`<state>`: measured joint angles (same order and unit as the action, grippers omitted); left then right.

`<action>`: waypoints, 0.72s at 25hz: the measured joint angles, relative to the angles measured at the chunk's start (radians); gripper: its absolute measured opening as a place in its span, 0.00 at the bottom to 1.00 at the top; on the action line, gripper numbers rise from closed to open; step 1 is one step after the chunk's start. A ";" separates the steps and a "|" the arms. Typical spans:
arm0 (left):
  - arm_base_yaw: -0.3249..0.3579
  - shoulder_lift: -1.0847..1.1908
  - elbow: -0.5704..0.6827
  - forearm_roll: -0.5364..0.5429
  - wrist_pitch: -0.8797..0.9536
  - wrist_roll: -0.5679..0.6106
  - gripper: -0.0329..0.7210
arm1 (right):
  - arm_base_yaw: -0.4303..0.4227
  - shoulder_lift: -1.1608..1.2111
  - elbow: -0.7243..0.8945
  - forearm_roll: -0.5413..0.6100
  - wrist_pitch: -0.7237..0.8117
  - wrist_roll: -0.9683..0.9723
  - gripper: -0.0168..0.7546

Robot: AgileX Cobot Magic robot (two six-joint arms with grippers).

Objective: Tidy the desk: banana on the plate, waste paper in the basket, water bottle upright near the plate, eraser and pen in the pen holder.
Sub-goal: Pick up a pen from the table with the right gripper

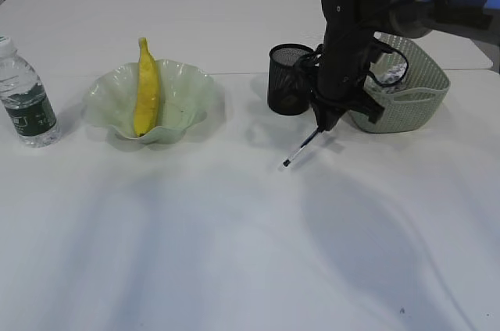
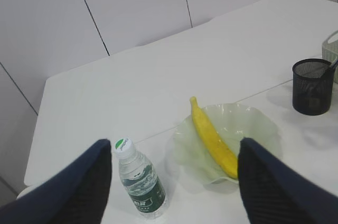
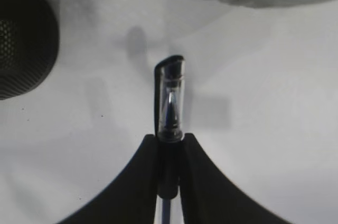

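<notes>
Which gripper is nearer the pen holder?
Right. The right gripper, gripping the pen, sits just beside the pen holder; the left gripper is off past the plate.

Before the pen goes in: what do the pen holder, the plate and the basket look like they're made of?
Pen holder: black wire mesh, probably metal; fine see-through grid, matte.
Plate: translucent pale green, glossy, with a ruffled rim; plastic or glass, can't tell which.
Basket: sage green moulded plastic, by its woven-pattern perforated sides; matte.
Pen, clamped in the right gripper: clear plastic cap end.
</notes>
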<state>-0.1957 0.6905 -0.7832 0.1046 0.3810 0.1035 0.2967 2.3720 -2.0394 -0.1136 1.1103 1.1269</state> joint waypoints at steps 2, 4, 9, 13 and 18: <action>0.000 0.000 0.000 0.000 0.000 0.000 0.74 | 0.000 0.000 -0.002 -0.002 0.009 -0.040 0.13; 0.000 0.000 0.000 0.000 0.000 0.000 0.74 | 0.000 0.000 -0.002 -0.002 0.024 -0.071 0.13; 0.000 0.000 0.000 0.000 0.000 0.000 0.74 | 0.000 0.000 -0.002 0.031 0.063 -0.117 0.13; 0.000 0.000 0.000 0.000 0.000 0.000 0.74 | 0.000 0.000 -0.002 0.065 0.084 -0.145 0.13; 0.000 0.000 0.000 0.000 0.000 0.000 0.74 | 0.011 0.000 -0.002 0.069 0.105 -0.194 0.13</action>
<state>-0.1957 0.6905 -0.7832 0.1046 0.3810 0.1035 0.3076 2.3720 -2.0413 -0.0445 1.2155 0.9331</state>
